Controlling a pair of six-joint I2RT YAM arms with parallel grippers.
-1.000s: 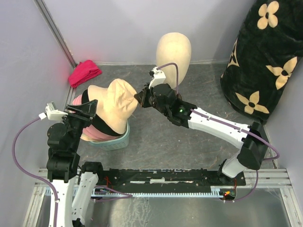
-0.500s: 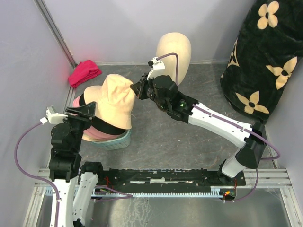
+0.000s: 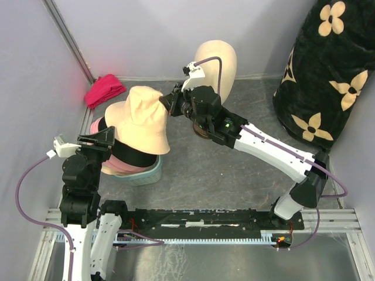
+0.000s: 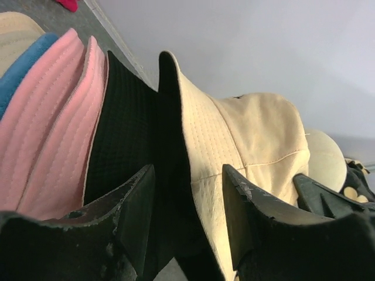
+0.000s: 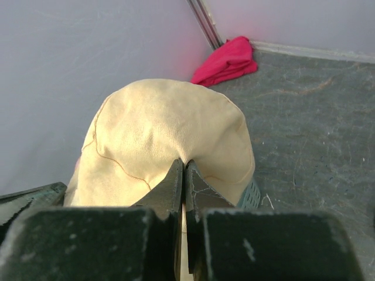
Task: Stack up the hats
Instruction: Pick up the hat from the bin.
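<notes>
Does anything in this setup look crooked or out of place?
The beige hat on top of the stack sits askew: it leans sideways rather than nesting squarely, leaving the black hat exposed below. The right gripper is pinching its crown, puckering the fabric.

Beige hat (image 3: pixel 143 117) is a soft bucket hat with a round crown, short brim and stitched seams. It is topmost on the stack and tilted, with the crown fabric pinched in the right hand (image 3: pixel 168 105). Black hat (image 4: pixel 120 134) is nested right under it, only its brim band showing. Pink hat (image 4: pixel 47 129) comes next, its brim with rows of stitching, pressed against the black. Blue hat (image 4: pixel 22 69) is beyond the pink, just an edge visible. The stack sits at the left side of the top view.
</notes>
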